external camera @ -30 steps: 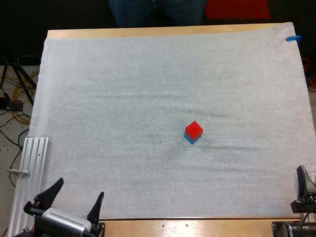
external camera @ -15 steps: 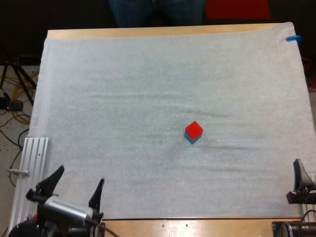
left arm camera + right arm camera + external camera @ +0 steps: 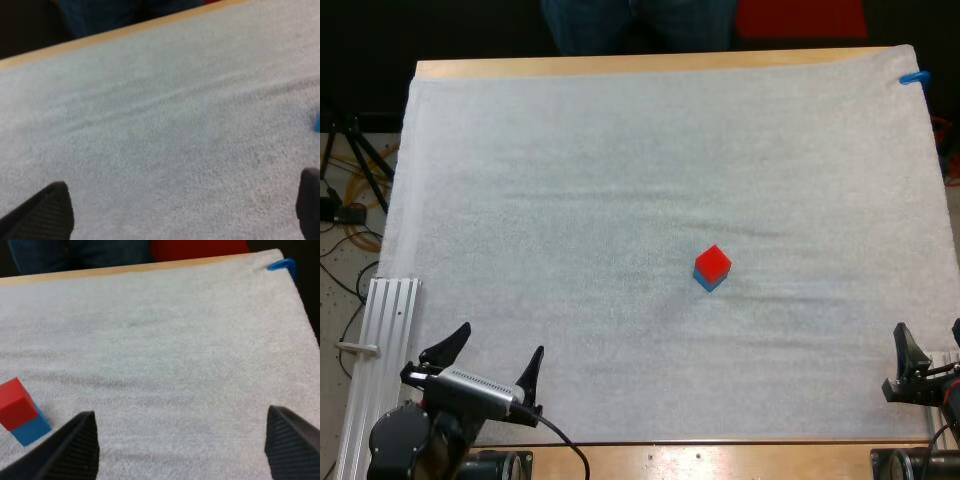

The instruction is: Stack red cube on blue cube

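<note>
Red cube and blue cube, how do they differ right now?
The red cube sits on top; the blue cube lies under it, on the mat. The red cube's top face shows; the blue cube's is covered. Both look alike in size, with edges roughly lined up.

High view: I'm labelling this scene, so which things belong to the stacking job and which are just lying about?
Job: red cube resting on blue cube; left gripper and right gripper, both open.
Lying about: white mat, wooden table, metal rail beside the mat, person's legs beyond the table.
</note>
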`<act>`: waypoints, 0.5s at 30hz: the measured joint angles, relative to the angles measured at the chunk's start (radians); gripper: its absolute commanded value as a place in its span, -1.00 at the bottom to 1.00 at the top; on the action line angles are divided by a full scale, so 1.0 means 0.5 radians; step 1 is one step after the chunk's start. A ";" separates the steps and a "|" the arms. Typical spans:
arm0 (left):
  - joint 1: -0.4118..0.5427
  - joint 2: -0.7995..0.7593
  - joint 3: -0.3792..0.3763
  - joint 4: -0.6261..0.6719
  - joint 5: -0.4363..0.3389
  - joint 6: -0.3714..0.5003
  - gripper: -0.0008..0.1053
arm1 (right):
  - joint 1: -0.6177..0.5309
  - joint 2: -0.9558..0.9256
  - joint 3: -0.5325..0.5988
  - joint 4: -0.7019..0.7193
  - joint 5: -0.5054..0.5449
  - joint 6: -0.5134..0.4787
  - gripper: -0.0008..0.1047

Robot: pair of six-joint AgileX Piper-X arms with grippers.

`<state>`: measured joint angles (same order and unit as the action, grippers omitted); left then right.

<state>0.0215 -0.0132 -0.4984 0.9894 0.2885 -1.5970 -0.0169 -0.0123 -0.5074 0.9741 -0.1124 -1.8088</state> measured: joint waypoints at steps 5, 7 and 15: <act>0.000 0.000 0.010 0.000 0.000 -0.008 0.65 | 0.000 0.000 0.000 0.052 0.000 0.000 0.29; 0.000 0.000 0.010 0.000 0.000 -0.007 0.65 | 0.000 0.000 0.000 0.051 0.000 0.000 0.29; 0.000 0.000 0.010 0.000 0.000 -0.007 0.65 | 0.000 0.000 0.000 0.056 0.007 0.000 0.29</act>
<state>0.0215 -0.0132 -0.4933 0.9894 0.2885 -1.6006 -0.0169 -0.0123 -0.5074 1.0020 -0.1090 -1.8088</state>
